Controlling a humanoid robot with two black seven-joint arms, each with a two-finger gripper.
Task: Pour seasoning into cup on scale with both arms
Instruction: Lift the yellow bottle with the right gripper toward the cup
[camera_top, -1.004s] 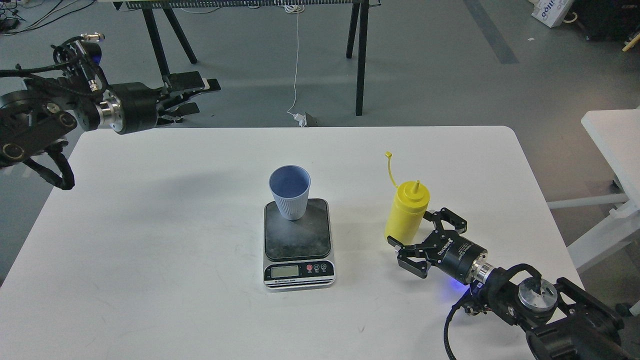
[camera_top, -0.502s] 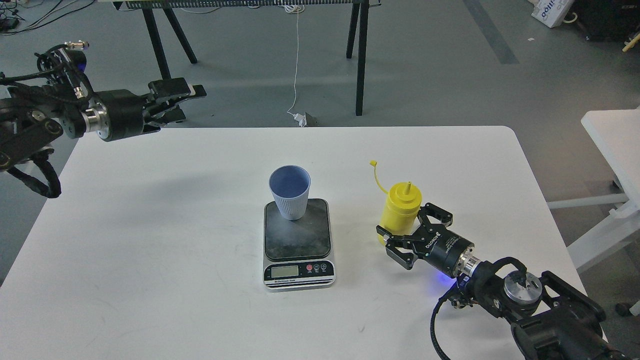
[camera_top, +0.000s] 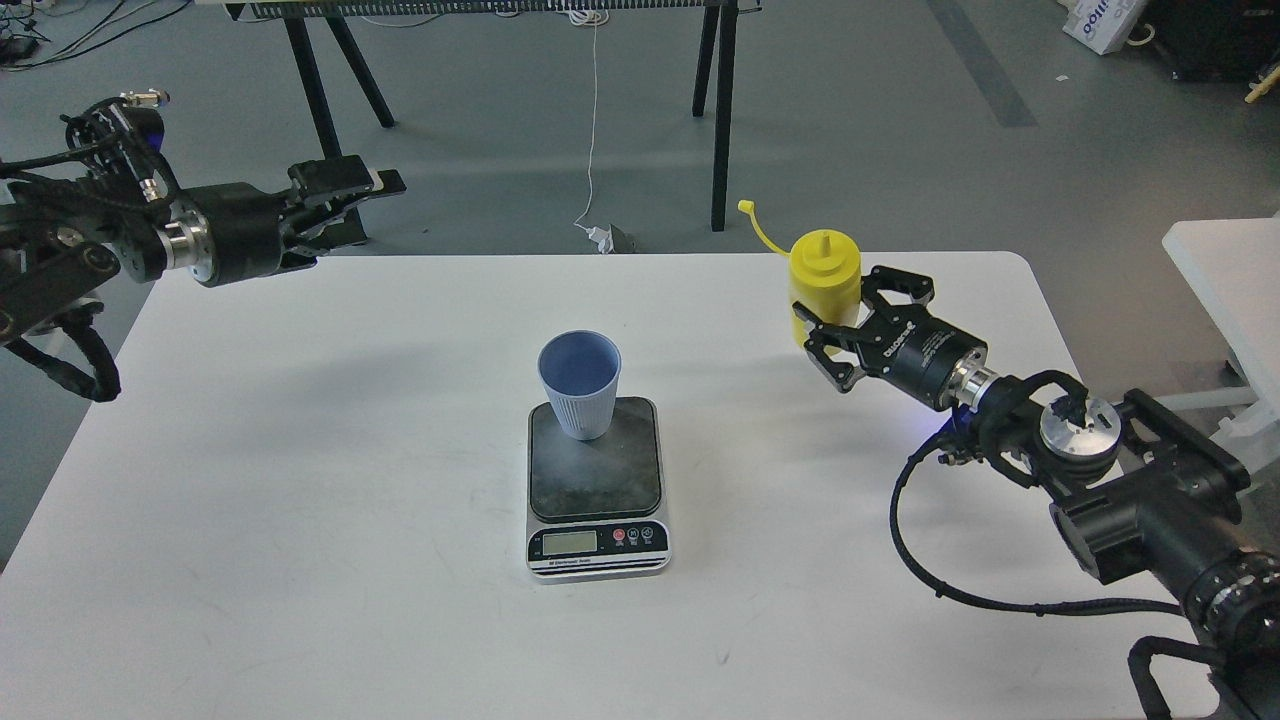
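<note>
The light blue ribbed cup stands upright on the back of the dark platform of the scale at the table's middle. My right gripper is shut on the yellow seasoning bottle and holds it upright in the air, above the table's back right part, to the right of the cup. Its cap strap sticks out to the upper left. My left gripper hovers past the table's back left corner, empty, with its fingers wide apart.
The white table carries only the scale and cup. Black trestle legs and a white cable are on the floor behind. A second white table stands at the right.
My right gripper closed on the bottle and lifted it up and toward the back of the table. My left arm drew back to the left and has since stayed nearly still.
</note>
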